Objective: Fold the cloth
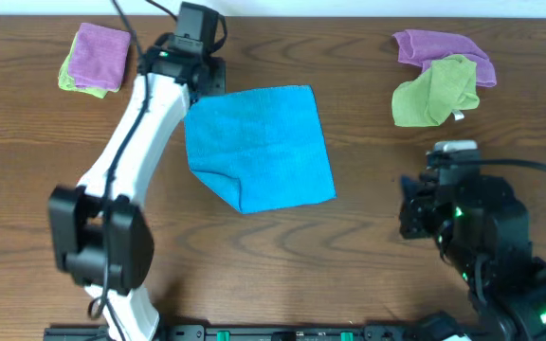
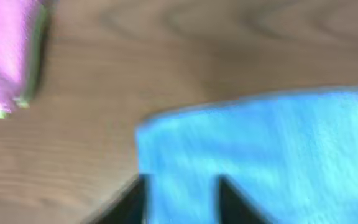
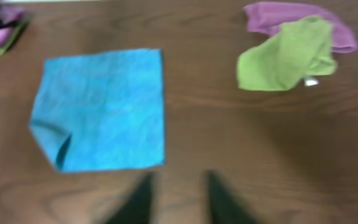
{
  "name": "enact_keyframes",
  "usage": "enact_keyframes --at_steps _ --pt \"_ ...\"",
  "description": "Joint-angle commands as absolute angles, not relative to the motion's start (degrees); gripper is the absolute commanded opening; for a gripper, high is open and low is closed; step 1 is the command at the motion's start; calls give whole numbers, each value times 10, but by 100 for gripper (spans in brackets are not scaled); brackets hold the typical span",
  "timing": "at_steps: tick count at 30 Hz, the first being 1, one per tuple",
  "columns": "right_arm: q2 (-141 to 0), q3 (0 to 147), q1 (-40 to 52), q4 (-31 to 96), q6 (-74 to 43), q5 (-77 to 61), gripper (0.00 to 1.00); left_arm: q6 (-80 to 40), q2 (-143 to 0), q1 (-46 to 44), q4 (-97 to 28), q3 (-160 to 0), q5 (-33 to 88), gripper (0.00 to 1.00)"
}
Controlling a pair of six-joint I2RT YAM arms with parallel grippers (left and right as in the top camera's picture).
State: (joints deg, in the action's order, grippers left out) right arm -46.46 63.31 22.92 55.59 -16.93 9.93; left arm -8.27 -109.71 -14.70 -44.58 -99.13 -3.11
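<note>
Hanging over the sky-blue square microfibre cloth (image 2: 260,149), the left fingers (image 2: 132,202) stood slightly parted; the right fingers (image 3: 140,199), parted and empty, sat well apart.

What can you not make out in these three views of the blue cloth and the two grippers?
- Left wrist view: blur hides whether the left gripper grips the cloth; the right edge cuts the cloth off.
- Overhead: its fingertips hide under its own wrist.
- Right wrist view: the right gripper is blurred, cut by the bottom edge.
- The white tag on the lime-green cloth: too small to read.
</note>
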Motion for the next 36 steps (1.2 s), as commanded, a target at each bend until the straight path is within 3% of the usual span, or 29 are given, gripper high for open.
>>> enact_keyframes --at_steps 1,4,6,9,13,18,24,31,36 --pt "-481 638 186 548 -166 117 1 -113 -1116 -150 -501 -983 66 9" --pt "-500 638 133 527 -138 56 1 -134 -1134 -165 -542 -948 71 7" --pt "-514 638 103 514 -120 0 1 -141 -1138 -180 -542 -915 72 16" --pt "-549 638 59 510 -110 -59 1 -154 -1138 -218 -532 -863 68 21" --pt "-582 638 32 509 -95 -105 1 -176 -1138 -264 -516 -826 -2 36" --pt "-583 638 22 508 -91 -123 1 -197 -1139 -294 -491 -770 -69 42" --pt "-580 638 22 508 -91 -125 1 -203 -1139 -294 -482 -740 -70 41" --pt "-580 638 22 503 -91 -125 1 -228 -1139 -294 -529 -740 -71 24" --pt "-580 638 22 503 -91 -125 1 -279 -1139 -294 -584 -740 -95 22"
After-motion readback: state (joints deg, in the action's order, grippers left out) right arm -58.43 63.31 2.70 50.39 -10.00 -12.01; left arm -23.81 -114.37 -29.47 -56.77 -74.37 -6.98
